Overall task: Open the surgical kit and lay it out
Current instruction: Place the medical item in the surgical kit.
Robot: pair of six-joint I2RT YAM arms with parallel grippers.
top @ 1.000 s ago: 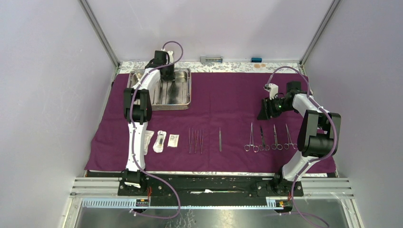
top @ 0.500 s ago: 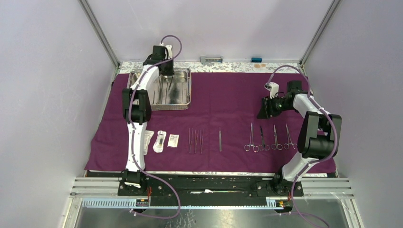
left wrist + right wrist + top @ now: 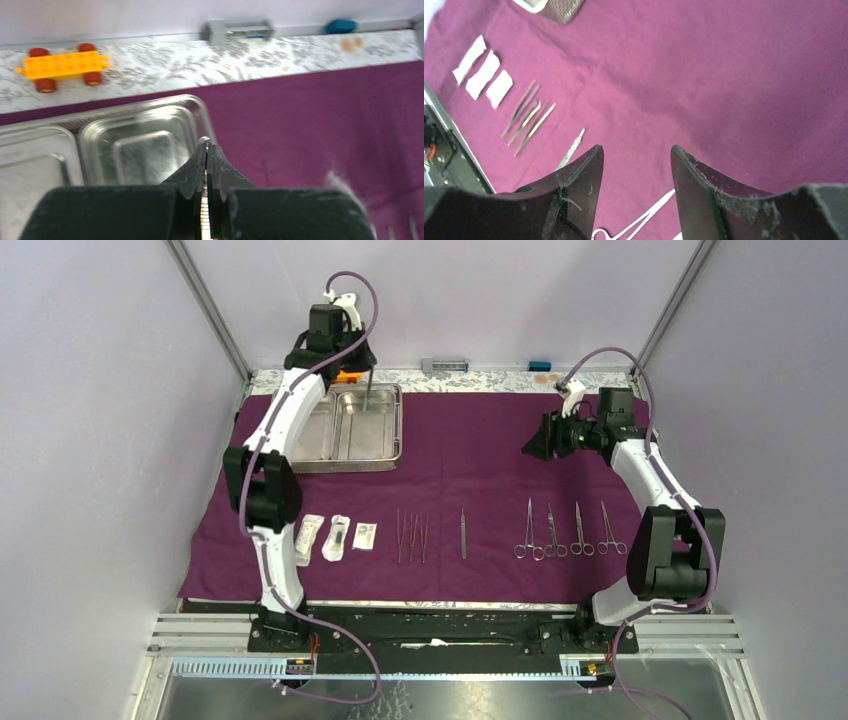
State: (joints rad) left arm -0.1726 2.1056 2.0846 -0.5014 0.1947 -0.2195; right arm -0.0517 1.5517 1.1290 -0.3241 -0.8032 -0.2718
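The left end effector (image 3: 206, 147) is holding a slim steel instrument: its fingers (image 3: 222, 172) are pressing flat together, fully clenched, with the instrument pinched between them. It is hanging above the right-hand compartment of the two-compartment steel tray (image 3: 400, 430), tips pointing down, clear of the metal. The left arm is stretching far forward along the left side of the dark purple cloth wrap (image 3: 480, 450), elbow bending outward over the cloth's left part and wrist rising above the tray's far rim. Just beyond that rim an orange toy car (image 3: 65, 66) is sitting on the leaf-patterned counter (image 3: 480, 380). The right end effector (image 3: 530, 445) is standing partly released, a clear gap showing between its two fingers (image 3: 586, 172), grasping nothing and touching nothing. It is hovering over the far right of the cloth, pointing left toward the middle, while the right arm is folding its elbow at the near right and reaching its forearm away from the base. The kit is lying in a row along the cloth's near part: three sealed packets (image 3: 337, 537) at left, thin steel tweezers (image 3: 411, 537) beside them, a single slim instrument (image 3: 463, 533), then four ring-handled forceps (image 3: 580, 530) at right.
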